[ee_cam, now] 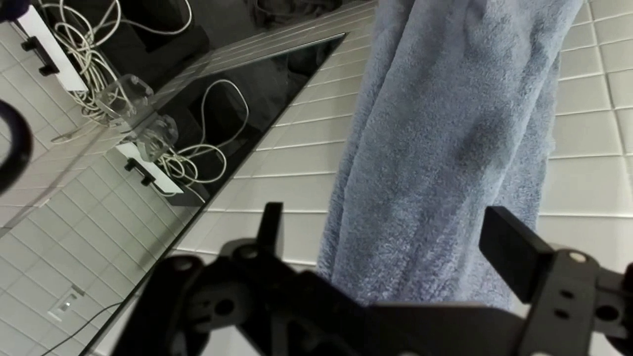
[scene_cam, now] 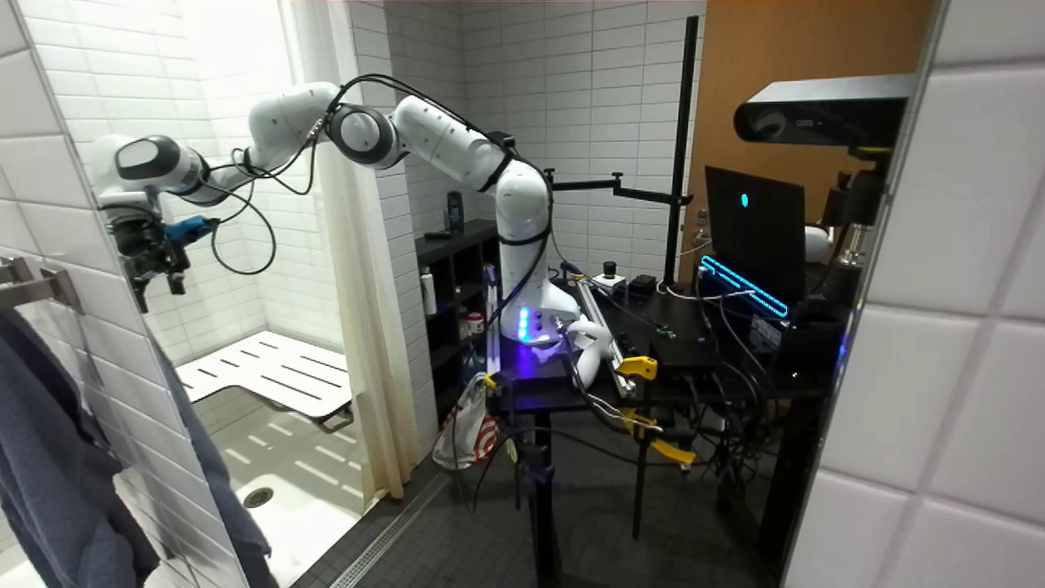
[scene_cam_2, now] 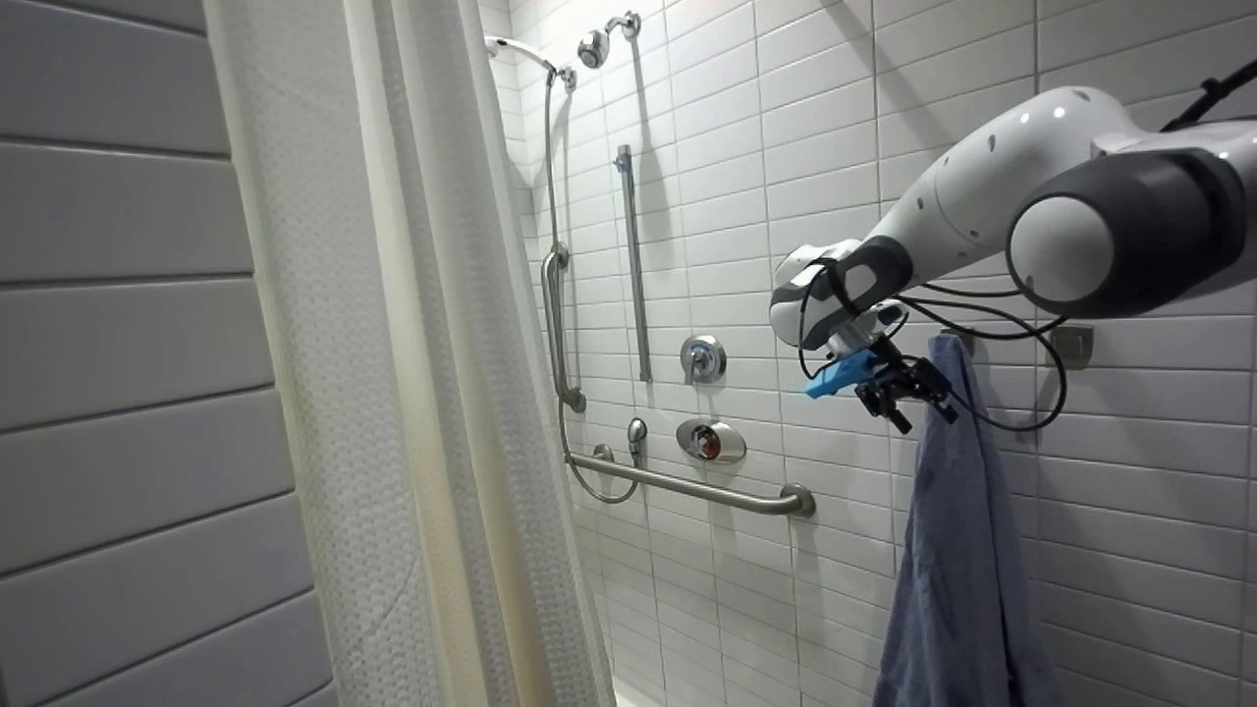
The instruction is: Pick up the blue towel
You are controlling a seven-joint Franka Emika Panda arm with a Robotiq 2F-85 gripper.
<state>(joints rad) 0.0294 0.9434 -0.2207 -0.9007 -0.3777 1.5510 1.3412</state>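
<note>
The blue towel, a long limp slate grey-blue cloth, hangs in soft folds against the white tiled wall in an exterior view (scene_cam_2: 953, 579). It also hangs at the far left in an exterior view (scene_cam: 49, 465), with a strip of the same cloth beyond a slanting edge. In the wrist view the towel (ee_cam: 435, 163) spans most of the gap between the fingers. My gripper (ee_cam: 383, 217) is open and points down, its two black fingers wide apart; it also shows in both exterior views (scene_cam: 159, 290) (scene_cam_2: 925, 417). It is by the towel's upper part; whether it touches cannot be told.
Metal wall hooks (scene_cam_2: 1070, 346) are beside the towel. A grab bar (scene_cam_2: 687, 486) and shower fittings (scene_cam_2: 703, 360) are on the tiled wall. A shower curtain (scene_cam_2: 422, 393) hangs nearby. A white slatted seat (scene_cam: 277, 371) is below the arm. Loose cables loop from the wrist.
</note>
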